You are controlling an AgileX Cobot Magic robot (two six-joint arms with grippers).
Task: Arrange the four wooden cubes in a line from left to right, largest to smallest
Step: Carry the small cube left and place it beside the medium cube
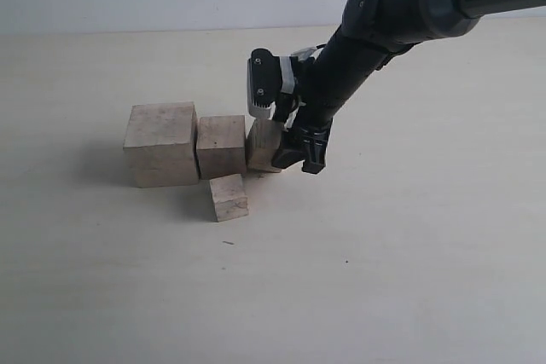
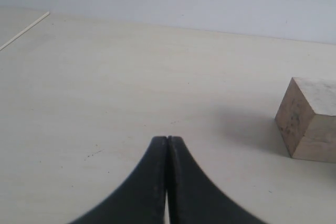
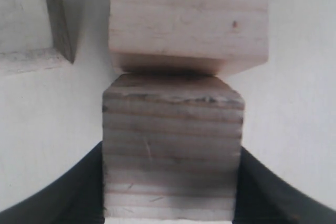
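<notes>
On worktop [image 1: 409,279], largest cube [image 1: 160,144], second cube [image 1: 221,146] aligned; right pincer [image 3: 171,171] clamps third cube [image 1: 261,141]; smallest cube [image 1: 229,198] unplaced at row's 6 o'clock; left pincer [image 2: 167,142] together.

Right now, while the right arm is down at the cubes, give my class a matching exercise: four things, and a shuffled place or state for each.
1 largest cube
2 gripped cube
3 front cube
4 left gripper

A shut, empty
B left end of row
C inside right gripper
D alone, out of row

Pairs: 1-B, 2-C, 3-D, 4-A
</notes>
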